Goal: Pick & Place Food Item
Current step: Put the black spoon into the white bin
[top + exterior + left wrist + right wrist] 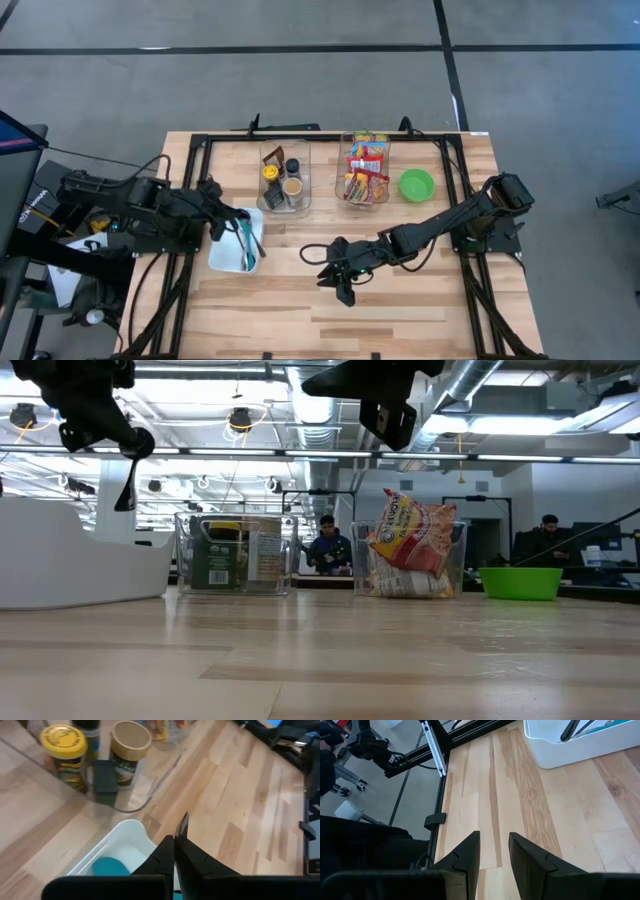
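Snack packets in red, orange and yellow wrappers [364,172] fill one of two clear plastic bins at the back of the light wooden table [400,310]; they overlap too much to count, and in the low view one large orange bag [412,536] leans against the bin wall. That clear bin on the right [341,190] stands just beside the second clear bin [303,190], which holds three round containers: one yellow-lidded jar [64,744], one tan-lidded jar [130,737] and one black-capped bottle [292,166]. One round green plastic bowl [417,184] sits right of the snack bin. One white rectangular tray [222,256] lies to the left with utensils in it, of which I can make out a teal one and a dark one.

Over the tray's inner edge hangs the left gripper [233,211], its fingers pressed together with a thin utensil between them. At mid-table, well apart from the bins, hovers the right gripper [322,272], its fingers a little spread, empty.
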{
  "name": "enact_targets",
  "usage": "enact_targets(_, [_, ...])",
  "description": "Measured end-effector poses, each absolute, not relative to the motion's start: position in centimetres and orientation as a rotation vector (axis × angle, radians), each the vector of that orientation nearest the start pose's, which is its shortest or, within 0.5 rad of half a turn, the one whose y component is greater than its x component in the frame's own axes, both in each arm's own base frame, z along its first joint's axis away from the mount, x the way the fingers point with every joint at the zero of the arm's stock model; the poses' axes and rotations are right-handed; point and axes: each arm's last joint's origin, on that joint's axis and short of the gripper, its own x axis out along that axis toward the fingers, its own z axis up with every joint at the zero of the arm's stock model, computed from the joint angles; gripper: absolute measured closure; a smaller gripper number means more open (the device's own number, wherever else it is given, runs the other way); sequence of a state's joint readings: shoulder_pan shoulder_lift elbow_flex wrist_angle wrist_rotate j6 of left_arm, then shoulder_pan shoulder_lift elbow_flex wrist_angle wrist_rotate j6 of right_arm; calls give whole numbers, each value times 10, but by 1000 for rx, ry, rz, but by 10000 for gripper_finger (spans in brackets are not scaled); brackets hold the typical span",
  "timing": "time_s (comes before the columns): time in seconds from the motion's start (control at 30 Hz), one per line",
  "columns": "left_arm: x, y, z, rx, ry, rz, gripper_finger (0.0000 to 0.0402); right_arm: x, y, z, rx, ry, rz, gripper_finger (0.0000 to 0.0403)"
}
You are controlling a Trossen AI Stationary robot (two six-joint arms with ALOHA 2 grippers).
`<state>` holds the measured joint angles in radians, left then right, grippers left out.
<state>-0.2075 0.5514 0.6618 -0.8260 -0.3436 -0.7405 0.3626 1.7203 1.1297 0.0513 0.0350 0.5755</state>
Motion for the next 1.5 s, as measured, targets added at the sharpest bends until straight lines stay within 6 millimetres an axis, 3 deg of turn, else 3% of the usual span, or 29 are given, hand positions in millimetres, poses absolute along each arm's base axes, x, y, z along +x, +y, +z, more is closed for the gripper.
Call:
enact_targets(0.2, [96, -7, 273, -511, 647, 432, 401, 355, 134, 228, 450, 605, 157, 305])
enact_targets(0.47, [87, -1, 265, -528, 795, 510, 401, 355, 134, 228, 449, 604, 158, 305])
enact_targets(0.83, [98, 2, 256, -557, 927, 562, 400, 355, 134, 228, 449, 605, 159, 305])
enact_targets(1.2, [101, 11, 253, -616, 941, 617, 399, 355, 134, 228, 449, 605, 160, 305])
enact_targets(1.5, [102, 12, 238, -659, 988, 604, 399, 354, 135, 228, 450, 607, 165, 305])
